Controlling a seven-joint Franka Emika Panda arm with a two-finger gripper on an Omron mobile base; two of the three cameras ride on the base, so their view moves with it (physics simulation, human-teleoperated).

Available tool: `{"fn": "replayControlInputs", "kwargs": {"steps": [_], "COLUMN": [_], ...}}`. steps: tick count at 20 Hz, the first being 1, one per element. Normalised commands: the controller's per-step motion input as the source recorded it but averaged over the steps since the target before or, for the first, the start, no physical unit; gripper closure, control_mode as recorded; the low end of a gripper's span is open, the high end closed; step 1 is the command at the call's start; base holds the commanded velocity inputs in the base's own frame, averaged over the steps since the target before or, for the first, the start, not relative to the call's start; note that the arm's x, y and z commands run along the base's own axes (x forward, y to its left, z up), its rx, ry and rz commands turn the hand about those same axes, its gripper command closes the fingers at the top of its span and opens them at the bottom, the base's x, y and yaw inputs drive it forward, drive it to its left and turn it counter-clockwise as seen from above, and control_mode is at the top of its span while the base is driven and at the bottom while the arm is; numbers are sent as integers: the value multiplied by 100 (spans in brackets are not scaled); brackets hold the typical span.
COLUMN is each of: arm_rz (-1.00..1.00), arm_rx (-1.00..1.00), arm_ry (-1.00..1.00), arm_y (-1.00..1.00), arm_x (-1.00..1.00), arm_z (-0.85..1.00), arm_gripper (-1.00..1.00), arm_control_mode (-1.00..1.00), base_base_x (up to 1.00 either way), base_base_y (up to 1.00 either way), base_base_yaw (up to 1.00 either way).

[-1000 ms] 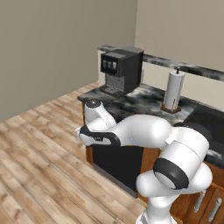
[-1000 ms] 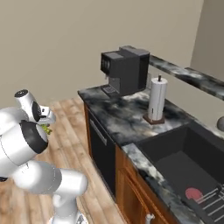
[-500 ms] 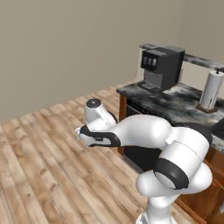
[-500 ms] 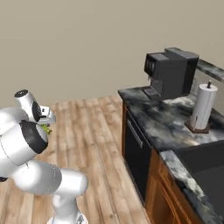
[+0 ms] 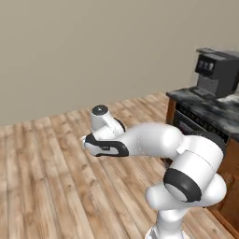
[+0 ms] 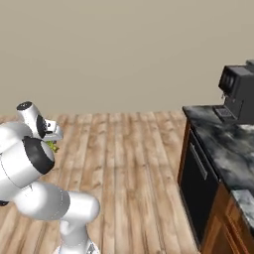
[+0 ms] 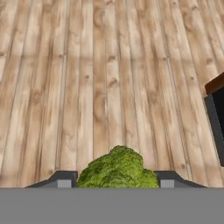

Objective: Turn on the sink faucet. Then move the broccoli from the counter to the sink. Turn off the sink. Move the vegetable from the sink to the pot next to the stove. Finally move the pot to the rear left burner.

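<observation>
Down in the hand view, the gripper (image 7: 113, 178) has its 2 dark fingertips (image 7: 63, 178) set partway apart at 6 o'clock, and the broccoli (image 7: 117, 169) sits clamped between them, its green crown bulging up toward 12 o'clock. Beneath it runs the wooden floor (image 7: 87, 78), its planks reaching to 12 o'clock, and a dark cabinet corner (image 7: 216, 118) cuts in at 3 o'clock.

From the right base view, the arm is folded at 9 o'clock with a speck of green from the broccoli (image 6: 51, 146) beside the wrist. The counter (image 6: 218, 134) with its dark marbled top lies at 3 o'clock, carrying the coffee machine (image 6: 237, 92) toward 2 o'clock.

From the left base view, the coffee machine (image 5: 217, 71) stands at 2 o'clock on the counter (image 5: 210, 106), well apart from the arm's hand at the centre.
</observation>
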Motion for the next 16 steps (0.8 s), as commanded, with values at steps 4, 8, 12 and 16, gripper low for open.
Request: {"fn": "replayControlInputs", "kwargs": {"steps": [4, 8, 12, 16], "arm_rz": [0, 0, 0, 0], "arm_rx": [0, 0, 0, 0], "arm_ry": [0, 0, 0, 0], "arm_y": [0, 0, 0, 0], "arm_x": [0, 0, 0, 0], "arm_z": [0, 0, 0, 0], "arm_gripper": [100, 100, 100, 100], "arm_control_mode": [100, 100, 100, 100], "base_base_x": [-10, -11, -12, -12], "base_base_y": [49, 46, 43, 41], "base_base_yaw": [39, 39, 40, 40]}}
